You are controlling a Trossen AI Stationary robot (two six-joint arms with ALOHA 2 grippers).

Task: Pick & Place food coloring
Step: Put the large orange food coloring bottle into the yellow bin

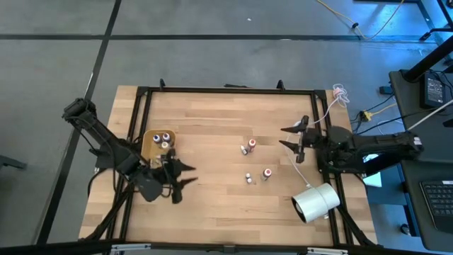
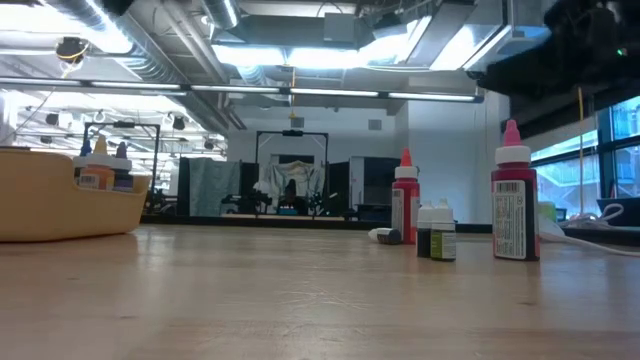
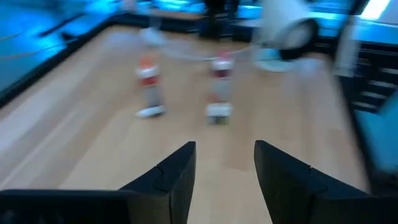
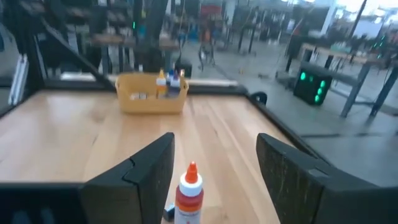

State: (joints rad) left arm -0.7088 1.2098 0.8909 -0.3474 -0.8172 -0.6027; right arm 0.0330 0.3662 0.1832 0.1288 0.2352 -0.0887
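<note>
Several tiny food coloring bottles are on the wooden table: two with red caps (image 1: 251, 144) (image 1: 267, 173) stand upright, and smaller ones (image 1: 243, 150) (image 1: 249, 178) sit beside them. More bottles stand in the tan tray (image 1: 157, 142). My left gripper (image 1: 192, 176) is open just off the tray's near right corner and points toward the loose bottles (image 3: 149, 87) (image 3: 221, 81). My right gripper (image 1: 283, 137) is open to the right of the bottles. A red-capped bottle (image 4: 189, 193) stands just ahead of its fingers, untouched.
A large white cylinder (image 1: 316, 202) lies on its side at the table's near right corner. A black frame (image 1: 226, 90) runs around the table. White cables (image 1: 322, 113) trail at the far right. Bare wood lies between the tray and the loose bottles.
</note>
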